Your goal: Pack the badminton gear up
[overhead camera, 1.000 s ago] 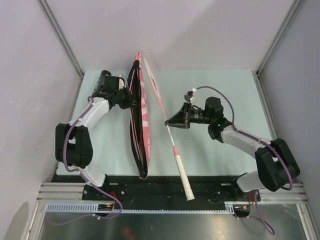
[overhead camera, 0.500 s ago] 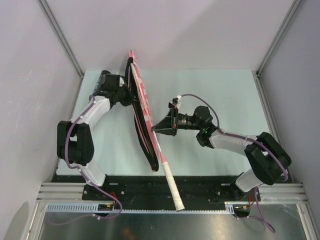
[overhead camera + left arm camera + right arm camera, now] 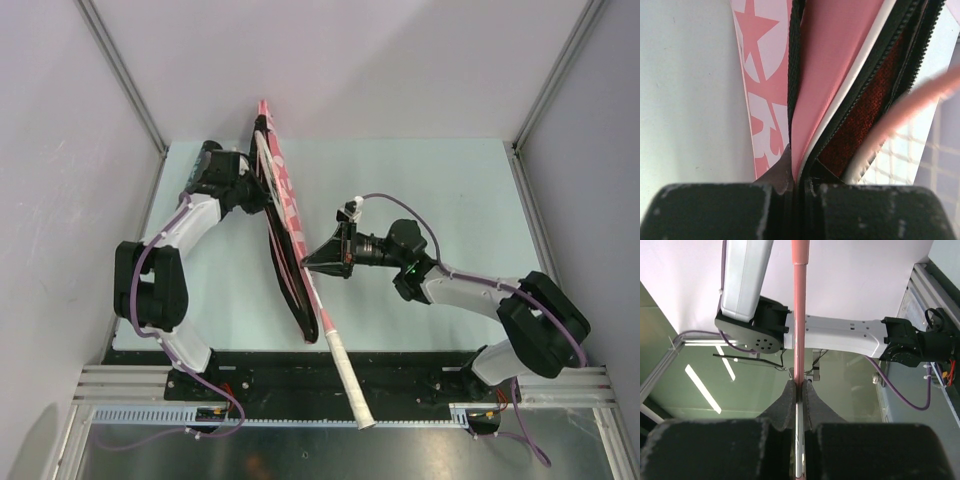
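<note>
The long pink racket bag (image 3: 285, 215) with black zip edge stands on its side across the table's left middle. My left gripper (image 3: 256, 190) is shut on its pink flap (image 3: 810, 90) and holds the bag's mouth open. My right gripper (image 3: 308, 262) is shut on the thin pink shaft (image 3: 799, 315) of a racket. The racket's head (image 3: 900, 112) lies in the bag's opening beside the red lining. Its white handle (image 3: 348, 375) sticks out over the near rail. The second racket and the shuttlecocks are out of view; the black tube lies at the table's back left, behind my left gripper.
The pale green table (image 3: 440, 180) is walled by white panels at the back and both sides. A black and metal rail (image 3: 400, 365) runs along the near edge by the arm bases. The left arm (image 3: 830, 335) shows behind the shaft in the right wrist view.
My right gripper has swung left with the racket, bringing its head from beside the bag into the bag's opening. The bag has tilted, its near end shifting right. The handle has moved left.
</note>
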`<state>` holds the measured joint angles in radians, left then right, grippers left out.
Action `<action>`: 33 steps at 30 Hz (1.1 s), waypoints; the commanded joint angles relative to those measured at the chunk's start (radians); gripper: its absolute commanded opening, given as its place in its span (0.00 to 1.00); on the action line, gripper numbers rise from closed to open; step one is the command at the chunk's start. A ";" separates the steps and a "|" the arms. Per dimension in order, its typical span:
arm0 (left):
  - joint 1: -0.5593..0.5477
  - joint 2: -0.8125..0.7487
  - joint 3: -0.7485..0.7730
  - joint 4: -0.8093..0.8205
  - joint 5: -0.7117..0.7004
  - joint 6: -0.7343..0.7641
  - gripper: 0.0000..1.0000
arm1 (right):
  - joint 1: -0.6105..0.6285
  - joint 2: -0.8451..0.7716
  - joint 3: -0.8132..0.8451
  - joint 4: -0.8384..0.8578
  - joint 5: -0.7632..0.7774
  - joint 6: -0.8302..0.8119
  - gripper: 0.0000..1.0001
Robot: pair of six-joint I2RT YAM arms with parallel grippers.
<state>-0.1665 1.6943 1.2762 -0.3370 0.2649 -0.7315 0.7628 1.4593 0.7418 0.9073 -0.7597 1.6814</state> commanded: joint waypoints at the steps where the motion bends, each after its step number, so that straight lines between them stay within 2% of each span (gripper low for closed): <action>1: 0.005 -0.065 -0.015 0.059 0.007 -0.036 0.01 | 0.004 0.054 -0.002 0.060 0.060 0.029 0.00; 10: 0.005 -0.093 -0.057 0.075 0.014 -0.022 0.00 | -0.016 0.220 0.014 0.163 0.120 0.090 0.00; 16: 0.005 -0.096 -0.070 0.082 0.056 0.017 0.00 | -0.039 0.372 0.154 0.153 0.097 0.051 0.00; 20: 0.002 -0.119 -0.092 0.081 0.062 0.061 0.00 | -0.062 0.443 0.283 0.006 0.091 -0.080 0.00; 21: 0.001 -0.123 -0.098 0.081 0.062 0.067 0.01 | -0.066 0.466 0.345 -0.078 0.089 -0.110 0.00; 24: 0.001 -0.136 -0.120 0.081 0.066 0.095 0.00 | -0.082 0.512 0.442 -0.201 0.094 -0.261 0.00; 28: -0.002 -0.134 -0.141 0.081 0.102 0.115 0.00 | -0.103 0.642 0.620 -0.272 0.086 -0.377 0.00; 29: -0.007 -0.133 -0.144 0.082 0.111 0.121 0.00 | -0.109 0.662 0.651 -0.303 0.091 -0.450 0.00; 33: -0.013 -0.137 -0.158 0.081 0.125 0.142 0.00 | -0.122 0.714 0.783 -0.548 0.135 -0.649 0.00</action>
<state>-0.1661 1.6093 1.1339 -0.2596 0.3130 -0.6273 0.6617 2.1521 1.4002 0.5381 -0.6819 1.3003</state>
